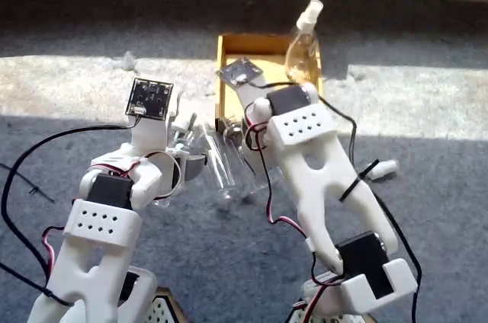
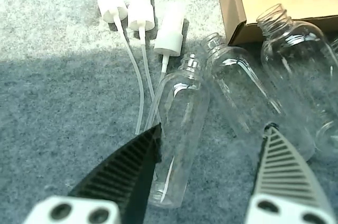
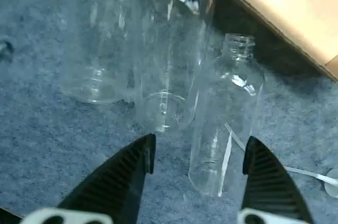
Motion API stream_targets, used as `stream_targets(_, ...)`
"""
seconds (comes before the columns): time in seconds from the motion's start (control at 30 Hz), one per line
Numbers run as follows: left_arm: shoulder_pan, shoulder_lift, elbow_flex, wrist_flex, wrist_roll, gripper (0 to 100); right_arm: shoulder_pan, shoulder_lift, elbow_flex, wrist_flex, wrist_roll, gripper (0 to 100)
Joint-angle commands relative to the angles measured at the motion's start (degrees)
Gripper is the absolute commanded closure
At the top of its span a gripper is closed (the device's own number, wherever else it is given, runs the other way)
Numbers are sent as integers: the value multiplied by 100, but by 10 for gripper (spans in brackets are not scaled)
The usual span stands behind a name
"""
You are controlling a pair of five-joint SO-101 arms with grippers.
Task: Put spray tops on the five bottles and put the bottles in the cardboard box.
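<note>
Several clear bottles (image 1: 221, 161) without tops lie side by side on the grey carpet in front of the cardboard box (image 1: 229, 52). One bottle with a white spray top (image 1: 303, 47) stands in the box's far right corner. My left gripper (image 2: 211, 129) is open just above a lying bottle (image 2: 179, 129), with two more bottles (image 2: 243, 92) beside it. Three loose spray tops (image 2: 141, 8) lie beyond their necks. My right gripper (image 3: 200, 140) is open over the base of another bottle (image 3: 227, 113), whose neck points at the box (image 3: 285, 7).
One more spray top (image 1: 385, 168) lies on the carpet right of the right arm (image 1: 320, 163). The left arm (image 1: 114, 193) stands at the near left. Cables trail on the carpet at the left (image 1: 23, 178). A bright strip of sunlight crosses the carpet on both sides of the box.
</note>
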Motion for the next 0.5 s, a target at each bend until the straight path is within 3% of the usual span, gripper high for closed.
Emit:
stream_targets(0.0,-40,-84,-66,-105,-53,719,57,-180,593,-813,70,755)
stream_targets(0.47,-22,-75,-66,-105,-53,719,532,-92,778,-1358,70,755)
